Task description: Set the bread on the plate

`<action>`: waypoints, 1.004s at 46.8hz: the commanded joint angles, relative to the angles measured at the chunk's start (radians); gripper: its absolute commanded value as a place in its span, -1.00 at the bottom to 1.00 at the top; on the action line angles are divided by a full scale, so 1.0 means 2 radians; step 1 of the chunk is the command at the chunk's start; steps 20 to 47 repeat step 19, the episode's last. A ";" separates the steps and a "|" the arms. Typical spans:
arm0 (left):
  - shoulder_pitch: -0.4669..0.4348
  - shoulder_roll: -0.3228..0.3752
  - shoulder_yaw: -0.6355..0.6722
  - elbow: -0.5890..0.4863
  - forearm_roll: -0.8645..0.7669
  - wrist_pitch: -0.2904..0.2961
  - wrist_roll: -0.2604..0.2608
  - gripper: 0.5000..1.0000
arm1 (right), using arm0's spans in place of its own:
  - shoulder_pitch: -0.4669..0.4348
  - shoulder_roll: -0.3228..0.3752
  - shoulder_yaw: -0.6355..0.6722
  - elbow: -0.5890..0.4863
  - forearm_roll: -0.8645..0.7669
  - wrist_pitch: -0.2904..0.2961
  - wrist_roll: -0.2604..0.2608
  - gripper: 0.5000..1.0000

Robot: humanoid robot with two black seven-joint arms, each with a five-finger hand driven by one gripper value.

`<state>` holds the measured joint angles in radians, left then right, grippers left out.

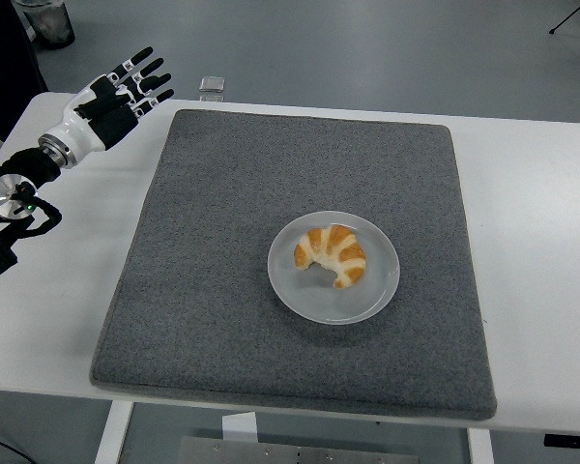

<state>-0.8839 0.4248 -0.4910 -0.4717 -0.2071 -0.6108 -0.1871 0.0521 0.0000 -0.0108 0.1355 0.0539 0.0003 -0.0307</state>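
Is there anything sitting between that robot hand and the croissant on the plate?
No. In the head view, only bare grey mat lies between the left robot hand and the croissant.

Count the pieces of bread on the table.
1: a croissant lying on the plate, right of centre on the grey mat. None seems hidden.

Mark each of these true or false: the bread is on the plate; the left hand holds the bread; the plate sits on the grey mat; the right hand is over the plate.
1. The bread is on the plate. True.
2. The left hand holds the bread. False: it is open and empty, over the table's far left corner.
3. The plate sits on the grey mat. True.
4. The right hand is over the plate. False: no right hand is in view.
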 commanded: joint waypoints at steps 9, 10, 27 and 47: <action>0.000 -0.001 0.000 0.000 0.000 0.000 0.000 0.99 | 0.000 0.000 0.002 0.001 0.001 0.004 0.000 0.81; 0.000 -0.001 0.000 0.000 0.000 0.000 0.000 0.99 | 0.000 0.000 0.002 0.001 0.001 0.004 0.000 0.81; -0.001 -0.001 0.000 0.000 0.000 0.000 0.000 0.99 | 0.000 0.000 0.005 0.002 0.008 0.001 0.003 0.81; -0.001 -0.001 0.000 0.000 0.000 0.000 0.000 0.99 | 0.000 0.000 0.005 0.002 0.008 0.001 0.003 0.81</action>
